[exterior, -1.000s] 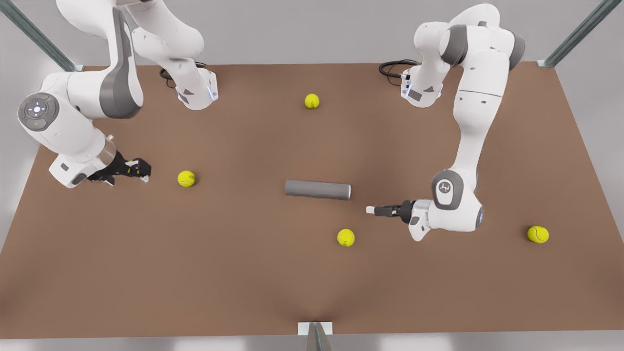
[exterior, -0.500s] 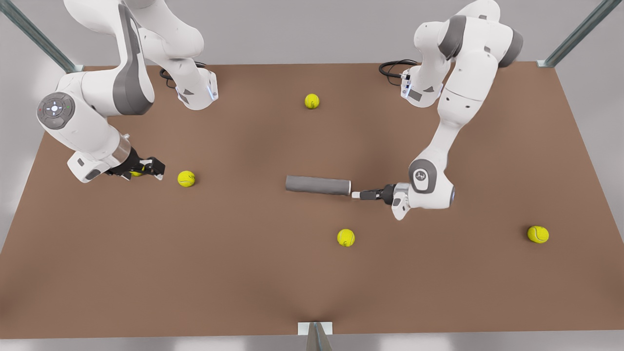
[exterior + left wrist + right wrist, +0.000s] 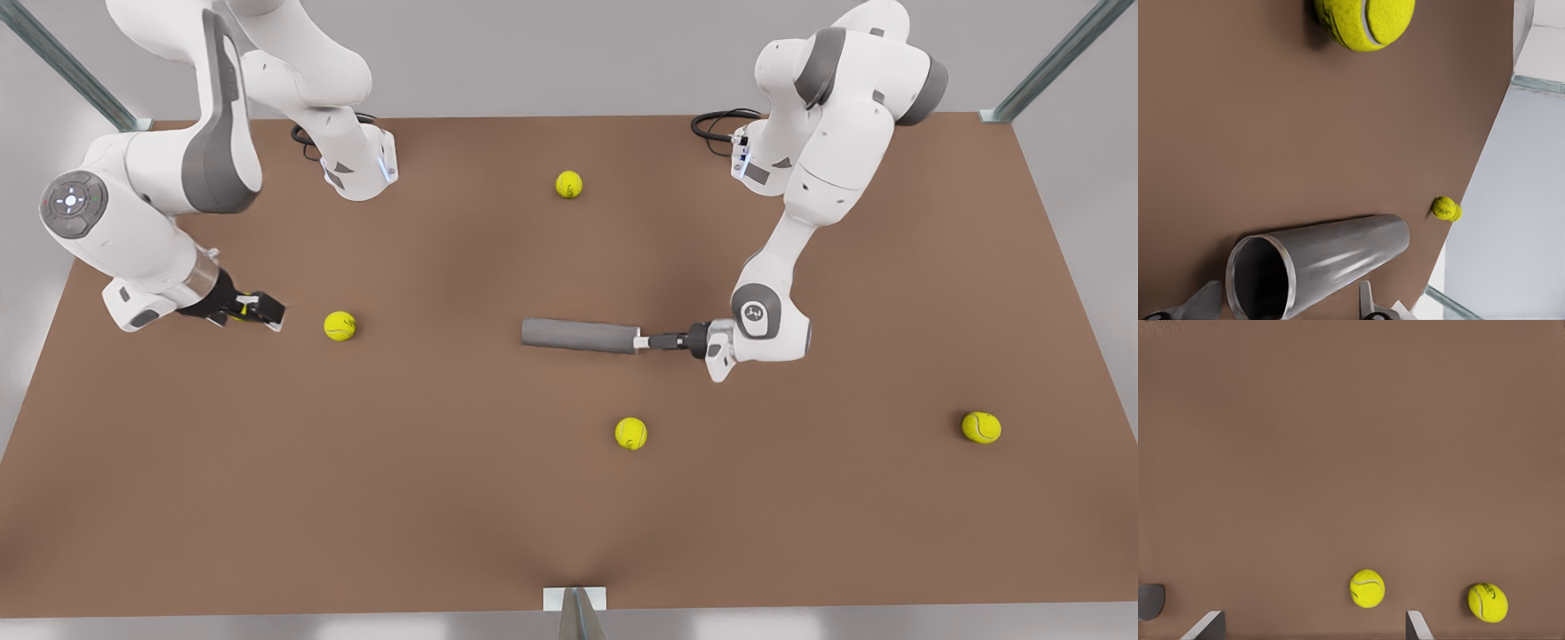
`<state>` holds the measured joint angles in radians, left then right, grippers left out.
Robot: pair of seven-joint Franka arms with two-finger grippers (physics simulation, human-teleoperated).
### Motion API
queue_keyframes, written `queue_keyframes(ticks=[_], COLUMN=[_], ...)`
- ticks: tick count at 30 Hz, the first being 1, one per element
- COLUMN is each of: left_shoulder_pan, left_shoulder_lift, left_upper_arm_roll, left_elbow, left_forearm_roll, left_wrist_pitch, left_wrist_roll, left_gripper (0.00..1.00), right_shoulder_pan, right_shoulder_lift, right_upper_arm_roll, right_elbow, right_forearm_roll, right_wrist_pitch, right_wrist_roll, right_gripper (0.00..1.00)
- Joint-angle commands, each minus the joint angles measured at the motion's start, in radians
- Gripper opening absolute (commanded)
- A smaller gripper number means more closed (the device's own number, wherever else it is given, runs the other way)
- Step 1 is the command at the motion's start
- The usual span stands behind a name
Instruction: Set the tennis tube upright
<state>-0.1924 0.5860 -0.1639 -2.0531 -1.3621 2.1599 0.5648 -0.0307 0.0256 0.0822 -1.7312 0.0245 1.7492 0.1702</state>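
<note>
The tennis tube (image 3: 580, 336) is a plain grey cylinder lying on its side mid-table. Its open rimmed end (image 3: 1259, 279) faces my left gripper (image 3: 642, 340), which comes in low from the front view's right. That gripper (image 3: 1288, 305) is open, one finger on either side of the tube's open end, with a gap on at least one side. My right gripper (image 3: 265, 314) hangs high at the front view's left, far from the tube. It (image 3: 1315, 630) is open with nothing between its fingers.
Several yellow-green tennis balls lie on the brown table (image 3: 444, 498): one (image 3: 340, 325) just ahead of the right gripper, one (image 3: 630, 433) in front of the tube, one (image 3: 569, 184) at the back, one (image 3: 981, 428) far right. Both arm bases stand at the back edge.
My left gripper has advanced toward the front view's left and now straddles the tube's end. The right gripper moved forward, then drew back a little. The tube still lies flat.
</note>
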Motion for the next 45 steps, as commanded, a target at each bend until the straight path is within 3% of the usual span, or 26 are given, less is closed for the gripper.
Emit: queue_keyframes(ticks=[1, 33, 35, 39, 40, 41, 45], left_shoulder_pan=[-0.001, -0.098, -0.098, -0.098, -0.098, -0.098, -0.093], left_shoulder_lift=[-0.002, 0.038, 0.037, 0.035, 0.035, 0.035, 0.031], left_upper_arm_roll=[0.000, -0.008, -0.008, -0.006, -0.006, -0.006, -0.006], left_elbow=[-0.007, -0.005, -0.005, -0.005, -0.005, -0.005, -0.005], left_forearm_roll=[-0.020, -0.212, -0.213, -0.213, -0.213, -0.213, -0.213], left_wrist_pitch=[0.000, 0.002, -0.005, 0.000, 0.000, 0.001, -0.009], left_wrist_roll=[0.257, 0.311, 0.310, 0.310, 0.310, 0.310, 0.310], left_gripper=[1.00, 0.99, 0.89, 0.88, 0.73, 0.66, 0.67], right_shoulder_pan=[0.000, 0.000, 0.000, -0.002, -0.002, 0.000, 0.000], right_shoulder_lift=[0.001, 0.008, 0.008, 0.013, 0.024, 0.024, 0.043], right_upper_arm_roll=[0.001, -0.001, -0.001, -0.001, -0.001, -0.001, -0.001], right_elbow=[0.001, 0.005, 0.005, 0.012, 0.022, 0.024, 0.055], right_forearm_roll=[0.008, 0.015, 0.015, 0.015, 0.015, 0.015, 0.015], right_wrist_pitch=[-0.008, -0.010, -0.010, -0.010, -0.010, -0.010, -0.027], right_wrist_roll=[0.041, 0.014, 0.014, 0.017, 0.014, 0.014, 0.014], right_gripper=[1.00, 1.00, 1.00, 1.00, 1.00, 1.00, 1.00])
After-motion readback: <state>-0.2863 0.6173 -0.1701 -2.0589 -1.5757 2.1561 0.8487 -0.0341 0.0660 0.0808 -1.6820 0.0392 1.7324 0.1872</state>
